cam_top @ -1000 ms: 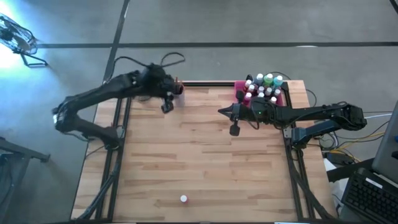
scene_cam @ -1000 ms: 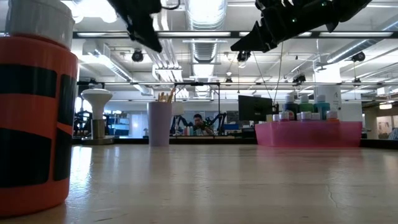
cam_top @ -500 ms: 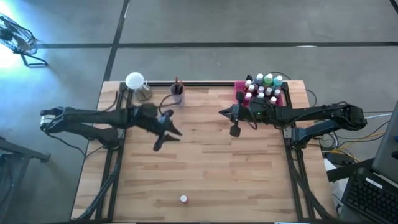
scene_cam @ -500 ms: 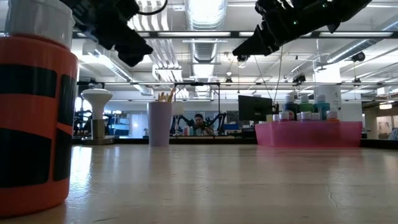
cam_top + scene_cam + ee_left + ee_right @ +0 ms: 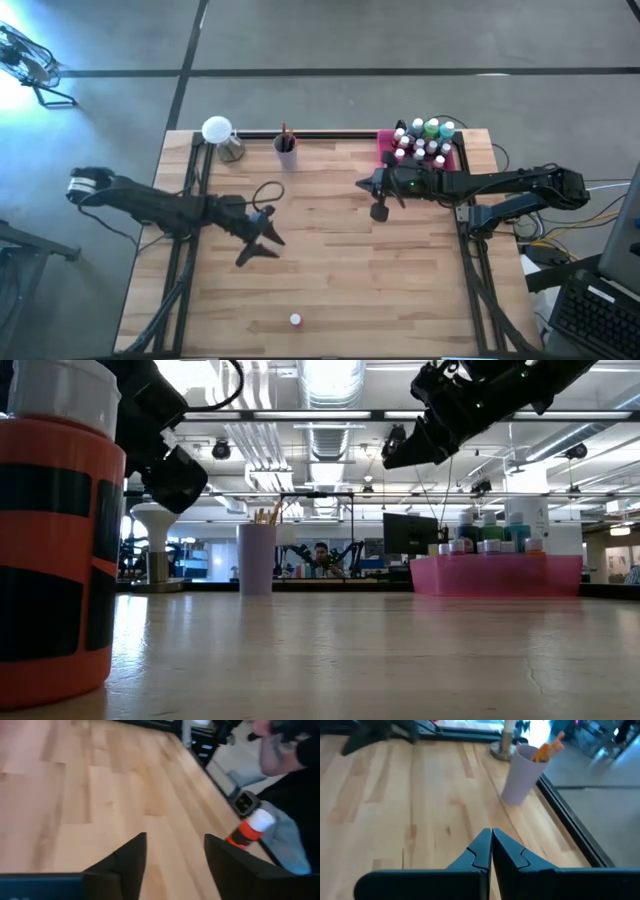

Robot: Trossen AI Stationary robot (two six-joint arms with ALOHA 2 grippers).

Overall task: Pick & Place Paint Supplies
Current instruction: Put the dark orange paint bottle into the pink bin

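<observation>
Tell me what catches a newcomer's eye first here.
The pink tray crowded with paint bottles at the table's far right corner stands out first. Next comes a lone orange bottle with a white cap near the front edge. The left hand hangs open over mid-table, empty; the right hand is shut beside the tray.

Wooden table (image 5: 330,250) with a black frame on a grey floor; flat pink tray (image 5: 384,146) at the far right corner, lilac cup (image 5: 286,155) upright near the middle of the far edge, small lamp with a white round shade (image 5: 217,130) just beside the far left corner. Low view: monitor (image 5: 409,532) and a seated person (image 5: 320,556) in the room behind. Computer keyboard (image 5: 597,318) off the table's right side
</observation>
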